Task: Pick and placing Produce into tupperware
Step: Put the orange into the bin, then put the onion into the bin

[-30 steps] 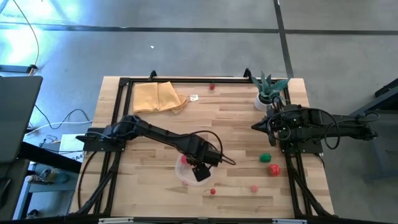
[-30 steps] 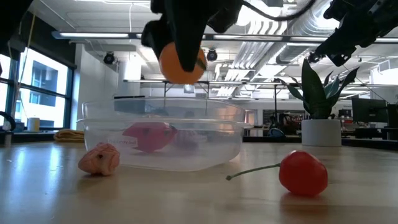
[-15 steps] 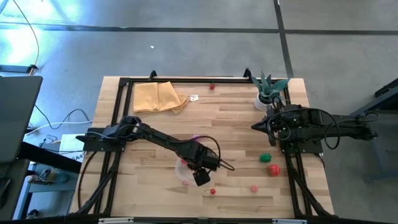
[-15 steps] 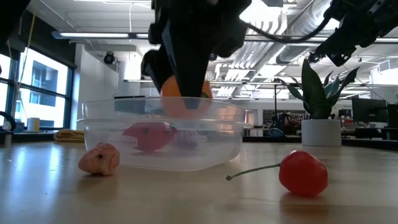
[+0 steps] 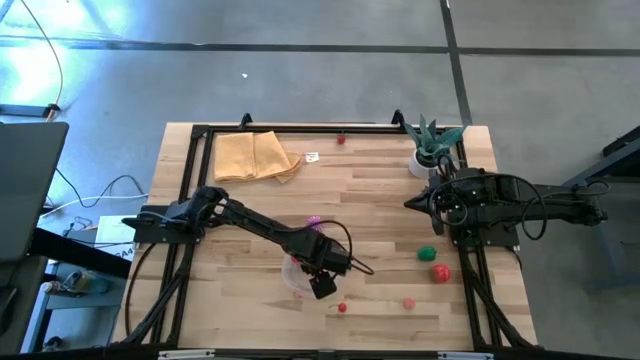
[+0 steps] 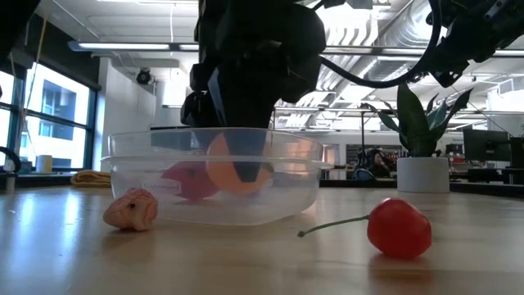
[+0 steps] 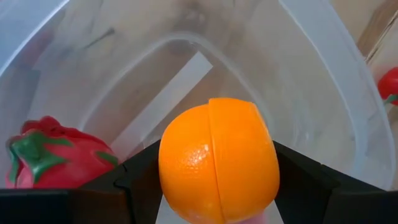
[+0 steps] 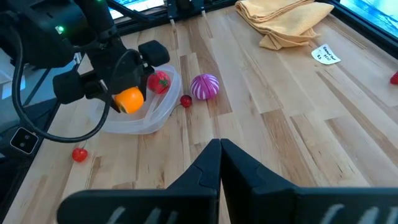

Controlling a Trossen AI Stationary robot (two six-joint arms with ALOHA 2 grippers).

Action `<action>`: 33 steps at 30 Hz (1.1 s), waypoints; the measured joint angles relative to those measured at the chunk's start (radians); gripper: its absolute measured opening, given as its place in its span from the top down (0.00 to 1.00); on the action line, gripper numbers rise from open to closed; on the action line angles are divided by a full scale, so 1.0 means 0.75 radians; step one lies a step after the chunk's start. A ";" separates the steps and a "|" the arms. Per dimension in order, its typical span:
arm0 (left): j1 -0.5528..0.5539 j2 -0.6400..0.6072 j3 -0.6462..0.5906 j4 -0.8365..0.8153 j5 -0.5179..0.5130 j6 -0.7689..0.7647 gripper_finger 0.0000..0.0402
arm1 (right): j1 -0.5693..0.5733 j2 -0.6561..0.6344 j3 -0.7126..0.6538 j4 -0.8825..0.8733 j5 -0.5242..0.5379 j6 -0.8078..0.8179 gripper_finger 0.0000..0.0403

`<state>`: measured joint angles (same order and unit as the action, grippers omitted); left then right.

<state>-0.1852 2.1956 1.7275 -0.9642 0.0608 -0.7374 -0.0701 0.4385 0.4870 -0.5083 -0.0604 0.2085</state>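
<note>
The clear tupperware stands on the table's near middle. My left gripper reaches down into it, shut on an orange toy fruit. A red fruit with green leaves lies on the tupperware's floor beside the orange. Outside it, a pink piece and a red cherry with a stem rest on the table. My right gripper waits shut at the right side. My left gripper pinches the orange's two opposite sides between its two fingers. The fingers point down, coming from above. The orange hangs inside the tupperware's walls, below the rim; in the low view it looks clear of the floor.
More produce lies on the table: a magenta ball, a small red one, red, green and pink pieces at the right. A yellow-tan cloth and a potted plant stand at the far edge.
My left gripper has gone down with the orange, from above the tupperware's rim to inside its walls. The orange has stayed between the fingers.
</note>
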 joint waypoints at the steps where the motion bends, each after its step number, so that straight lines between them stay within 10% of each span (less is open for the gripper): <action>1: 0.000 0.000 -0.001 0.000 0.000 -0.001 0.40 | 0.000 -0.001 0.000 0.000 0.000 0.000 1.00; 22: -0.001 0.000 0.002 -0.008 0.021 -0.006 0.30 | 0.000 0.000 0.000 0.000 0.000 0.000 1.00; 33: 0.002 0.000 0.267 -0.300 -0.088 -0.046 0.30 | 0.000 0.000 0.000 0.000 0.000 0.000 1.00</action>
<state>-0.1837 2.1956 1.9275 -1.1889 -0.0054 -0.7716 -0.0702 0.4385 0.4870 -0.5083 -0.0602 0.2085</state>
